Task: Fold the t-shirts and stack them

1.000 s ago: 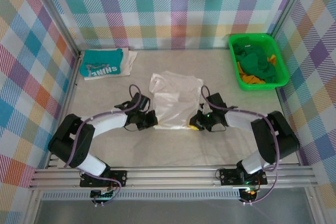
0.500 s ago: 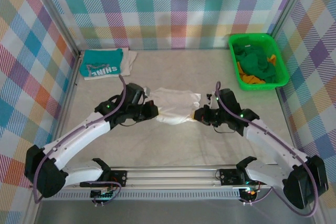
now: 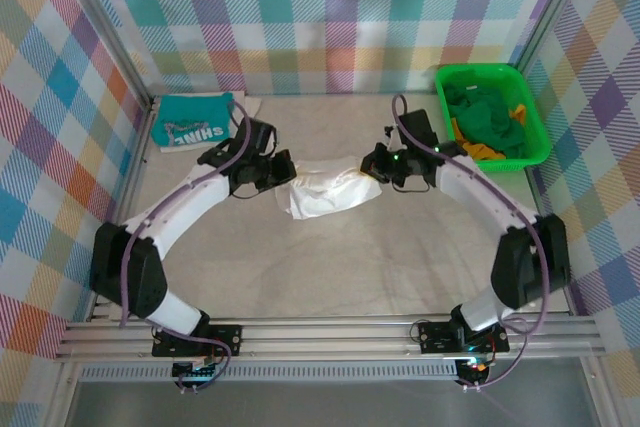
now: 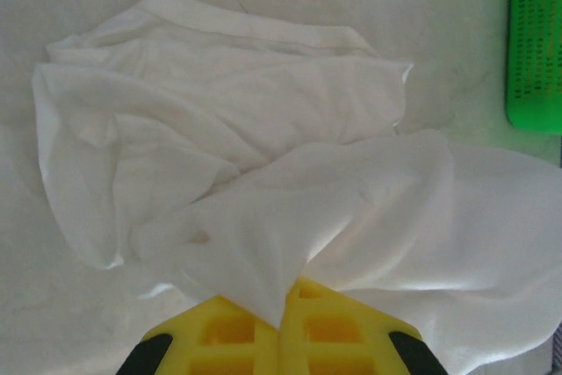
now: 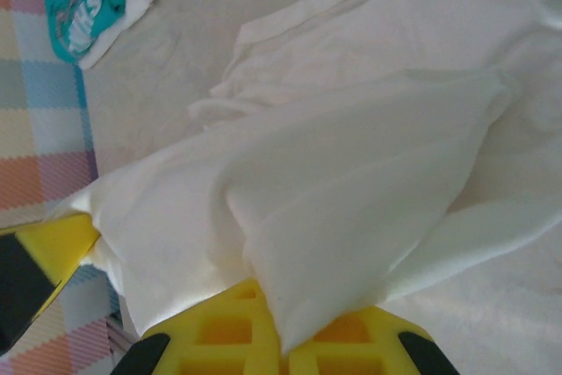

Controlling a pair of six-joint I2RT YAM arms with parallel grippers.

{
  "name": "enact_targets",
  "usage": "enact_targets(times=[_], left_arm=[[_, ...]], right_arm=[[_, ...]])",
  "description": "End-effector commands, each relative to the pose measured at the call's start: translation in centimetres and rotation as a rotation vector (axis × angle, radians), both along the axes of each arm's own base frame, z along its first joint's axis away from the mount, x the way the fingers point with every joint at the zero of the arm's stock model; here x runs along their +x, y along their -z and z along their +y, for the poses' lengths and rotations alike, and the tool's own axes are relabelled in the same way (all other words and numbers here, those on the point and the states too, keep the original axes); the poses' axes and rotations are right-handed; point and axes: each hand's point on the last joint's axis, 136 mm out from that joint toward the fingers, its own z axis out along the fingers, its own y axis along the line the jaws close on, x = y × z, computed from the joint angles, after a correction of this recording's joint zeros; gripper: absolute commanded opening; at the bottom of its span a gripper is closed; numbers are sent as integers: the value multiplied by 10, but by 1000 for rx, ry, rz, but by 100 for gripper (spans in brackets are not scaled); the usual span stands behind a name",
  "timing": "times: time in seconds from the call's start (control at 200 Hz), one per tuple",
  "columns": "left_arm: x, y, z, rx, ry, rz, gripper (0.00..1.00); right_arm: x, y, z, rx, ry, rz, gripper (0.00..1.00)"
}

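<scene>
Left gripper point(image 4: 281, 327): clamped shut on one edge of the white t-shirt point(image 3: 325, 192), cloth spilling ahead of the jaws.
Right gripper point(image 5: 283, 327): pinched shut on the opposite edge; the tee sags between both jaws, mid-fold.
Teal t-shirt point(image 3: 195, 122): folded, well beyond the left jaws.
Remaining: finish the fold, stack white on teal.

The pale grey table point(image 3: 400, 247) carries a crumpled white t-shirt point(image 3: 325, 192) at its middle, a folded teal t-shirt point(image 3: 195, 122) in the far left corner and a green basket point(image 3: 500, 163) of clothes far right
</scene>
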Motion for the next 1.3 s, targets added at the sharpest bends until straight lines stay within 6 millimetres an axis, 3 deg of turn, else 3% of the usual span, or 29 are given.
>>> enact_targets(times=[0.0, 0.14, 0.275, 0.305, 0.34, 0.4, 0.45, 0.53, 0.62, 0.73, 0.765, 0.83, 0.895, 1.035, 1.15, 1.295], left_arm=[[26, 17, 26, 85, -26, 10, 0], [55, 39, 33, 103, -32, 45, 0], [90, 47, 38, 126, -34, 47, 0], [98, 47, 38, 132, -28, 47, 0], [109, 49, 39, 142, -28, 44, 0], [129, 52, 45, 171, -54, 59, 24], [144, 53, 48, 188, -69, 69, 42], [157, 45, 54, 213, -128, 56, 48], [151, 15, 45, 168, -166, -33, 49], [119, -15, 33, 192, -195, -164, 49], [107, -18, 24, 180, -179, -196, 46], [90, -15, 1, 133, -122, -239, 39], [86, -8, -24, 63, -50, -259, 30], [111, 21, -41, 51, -9, -238, 23], [137, 53, -36, 95, -43, -206, 22], [159, 105, -18, 139, -108, -158, 24]], right_arm=[[26, 17, -9, -25, 30, 52, 0], [60, 29, 4, -8, 20, 85, 1], [90, 39, 9, 1, 39, 117, 5], [99, 39, 8, 4, 52, 117, 8], [109, 40, 9, 12, 61, 115, 18], [129, 42, 13, 38, 71, 112, 38], [144, 42, 17, 69, 70, 119, 43], [160, 36, 18, 82, 71, 109, 42], [158, 5, 24, 120, 17, 19, 42], [127, -22, 29, 133, -52, -109, 41], [115, -31, 29, 143, -62, -153, 36], [95, -29, 30, 169, -68, -183, 20], [83, -22, 40, 212, -91, -174, 5], [94, -8, 65, 252, -159, -156, 0], [118, 22, 74, 245, -146, -122, 0], [138, 91, 73, 197, -86, -33, 0]])
